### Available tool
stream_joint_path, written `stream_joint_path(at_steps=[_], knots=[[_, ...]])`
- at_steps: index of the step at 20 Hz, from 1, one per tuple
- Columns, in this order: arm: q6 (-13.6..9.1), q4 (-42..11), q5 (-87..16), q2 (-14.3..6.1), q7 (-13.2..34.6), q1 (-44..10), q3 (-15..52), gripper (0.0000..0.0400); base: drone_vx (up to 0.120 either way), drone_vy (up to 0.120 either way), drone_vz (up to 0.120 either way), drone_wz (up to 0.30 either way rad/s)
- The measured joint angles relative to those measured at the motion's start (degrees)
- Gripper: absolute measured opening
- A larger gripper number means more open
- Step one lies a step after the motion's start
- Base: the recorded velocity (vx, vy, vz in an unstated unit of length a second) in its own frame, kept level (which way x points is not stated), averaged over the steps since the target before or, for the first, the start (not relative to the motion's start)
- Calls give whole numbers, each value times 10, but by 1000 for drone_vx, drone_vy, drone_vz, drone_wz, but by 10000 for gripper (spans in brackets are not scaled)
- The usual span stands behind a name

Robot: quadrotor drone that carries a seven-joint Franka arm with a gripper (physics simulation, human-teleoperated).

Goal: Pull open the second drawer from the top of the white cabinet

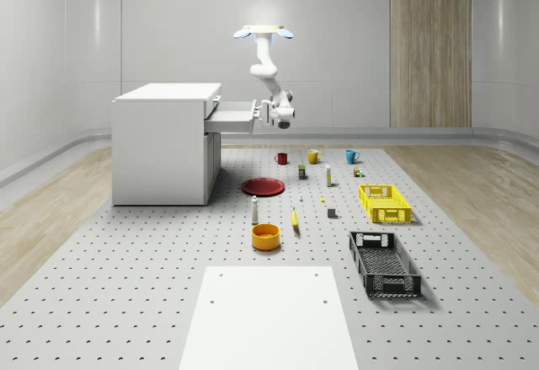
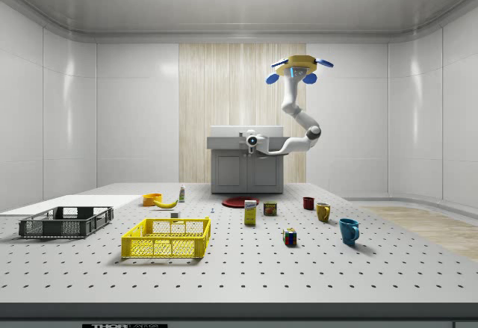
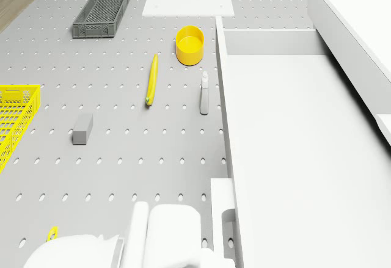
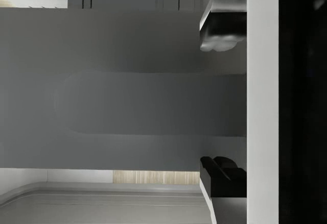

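jaws spread at the pulled-out drawer [image 1: 229, 117] front, arm [image 1: 266, 71] bent down from the hovering drone [image 1: 263, 32].

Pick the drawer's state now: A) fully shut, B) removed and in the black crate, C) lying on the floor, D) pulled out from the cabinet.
D: the drawer sticks out from the white cabinet toward the gripper, which sits at its front, the drone hovering above.

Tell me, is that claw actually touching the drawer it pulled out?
Cannot tell. In the wrist view the gripper straddles the drawer handle, but contact isn't plain.
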Motion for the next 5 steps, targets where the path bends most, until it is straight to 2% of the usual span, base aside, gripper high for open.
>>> stream_joint_path(at_steps=[5], knots=[[4,3,-9,-8,10,9,-8,301,0,0,0,0]])
